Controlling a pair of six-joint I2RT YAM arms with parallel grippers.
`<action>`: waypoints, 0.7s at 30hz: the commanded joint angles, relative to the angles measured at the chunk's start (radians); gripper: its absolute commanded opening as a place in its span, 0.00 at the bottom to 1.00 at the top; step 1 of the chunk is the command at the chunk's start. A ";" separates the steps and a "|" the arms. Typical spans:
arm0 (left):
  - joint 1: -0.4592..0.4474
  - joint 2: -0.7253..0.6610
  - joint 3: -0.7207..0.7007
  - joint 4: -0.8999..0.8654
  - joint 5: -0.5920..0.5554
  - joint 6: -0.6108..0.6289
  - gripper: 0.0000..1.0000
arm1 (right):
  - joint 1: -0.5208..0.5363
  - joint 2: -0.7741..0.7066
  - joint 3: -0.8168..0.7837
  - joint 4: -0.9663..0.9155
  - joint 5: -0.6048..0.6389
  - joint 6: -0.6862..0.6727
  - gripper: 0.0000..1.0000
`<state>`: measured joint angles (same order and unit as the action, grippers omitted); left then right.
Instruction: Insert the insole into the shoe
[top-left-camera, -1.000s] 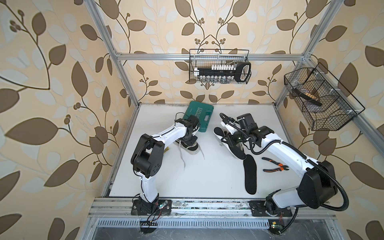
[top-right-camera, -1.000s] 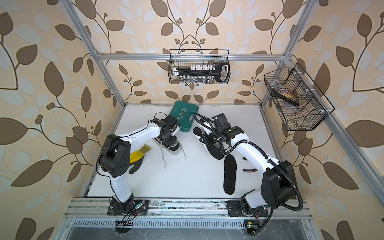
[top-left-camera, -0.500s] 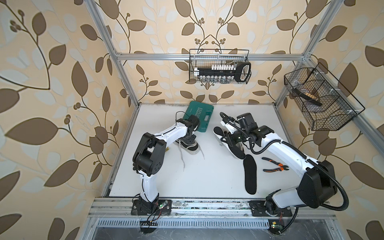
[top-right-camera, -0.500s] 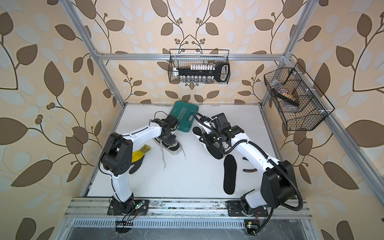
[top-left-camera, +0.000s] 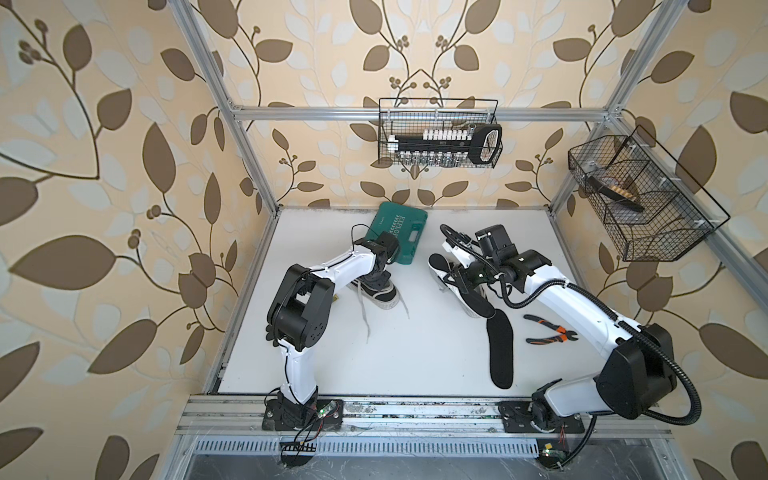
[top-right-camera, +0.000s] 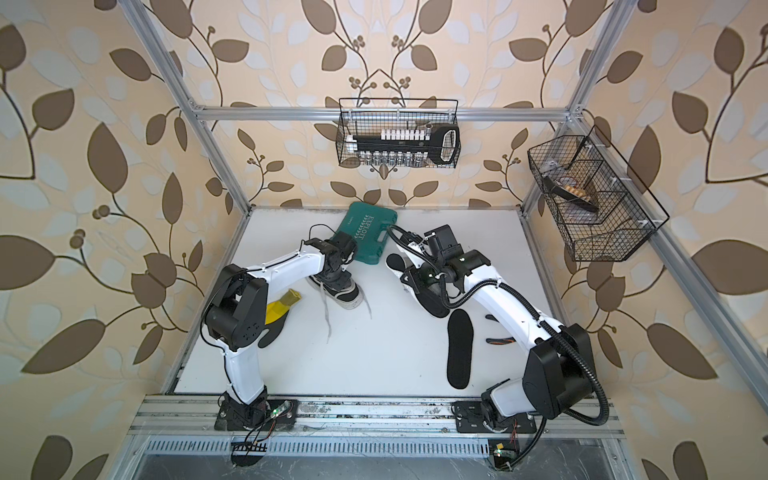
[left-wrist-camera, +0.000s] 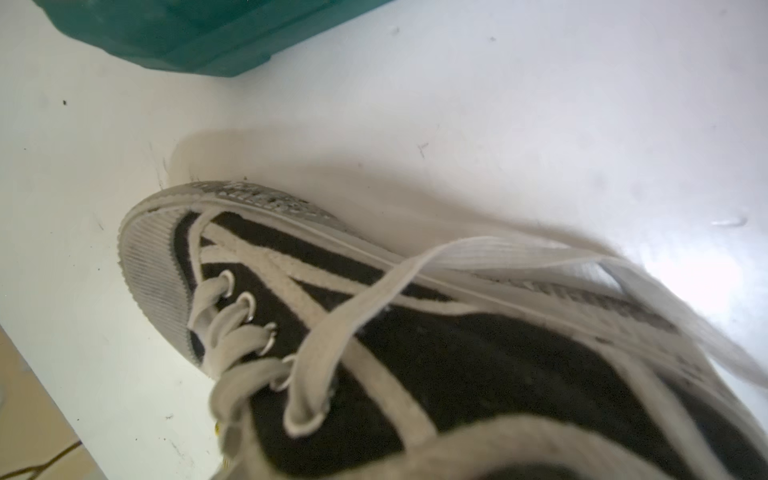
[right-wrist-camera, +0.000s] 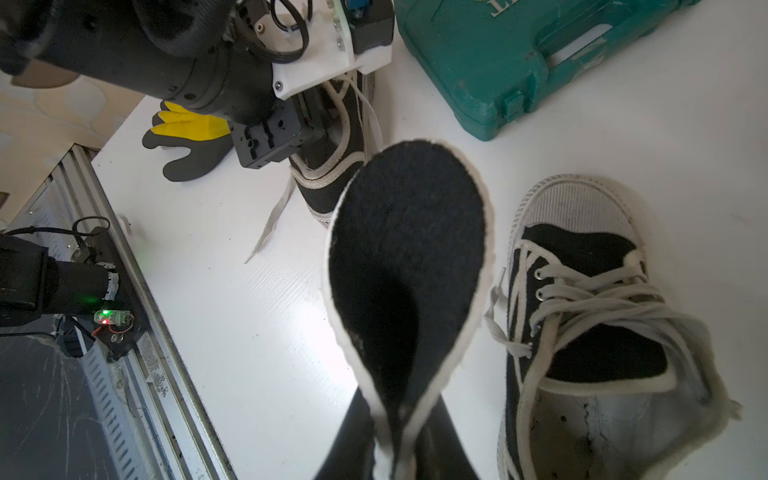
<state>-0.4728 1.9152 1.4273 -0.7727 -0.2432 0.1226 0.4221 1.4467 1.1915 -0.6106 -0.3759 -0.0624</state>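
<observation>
**Left jaws clamp at shoe as insole waits alongside**

In both top views, the left gripper (top-left-camera: 376, 281), part open a second ago, has closed right down at the collar of the left-hand shoe (top-left-camera: 384, 296), apparently pinning it for loading. To the right, the right gripper (top-left-camera: 461, 277) holds the insole (top-left-camera: 438, 264) off the table. A spare insole (top-left-camera: 500, 353) lies flat nearer the front, with pliers (top-left-camera: 548, 332) just to its right. A green tool case (top-left-camera: 401, 237) sits shut at the far edge. The far-wall basket (top-left-camera: 436, 99) carries a socket rack (top-left-camera: 444, 143). The right-wall basket (top-left-camera: 656, 241) holds a dark item too small to name. A glove (top-right-camera: 277, 311) lies at the left.

The left wrist view shows only the left-hand shoe's laced toe and a corner of the tool case; the jaws are out of frame.

In the right wrist view the right jaws stand narrow, pinching the insole's heel end so that it folds. A second shoe (right-wrist-camera: 582, 332) stands just beside it, its interior bare and white. With the left-hand shoe steadied, insertion looks ready to begin.
</observation>
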 joint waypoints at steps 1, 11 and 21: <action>0.026 -0.060 0.073 -0.139 0.120 -0.048 0.00 | -0.007 -0.016 0.049 -0.062 0.024 -0.045 0.16; 0.071 -0.138 0.050 -0.146 0.292 -0.087 0.00 | -0.008 -0.003 0.077 -0.139 0.049 -0.090 0.15; 0.149 -0.211 -0.102 0.048 0.727 -0.212 0.00 | -0.005 0.026 0.122 -0.308 0.089 -0.207 0.15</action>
<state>-0.3504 1.7767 1.3746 -0.8181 0.2844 -0.0204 0.4183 1.4597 1.2705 -0.8284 -0.3088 -0.2081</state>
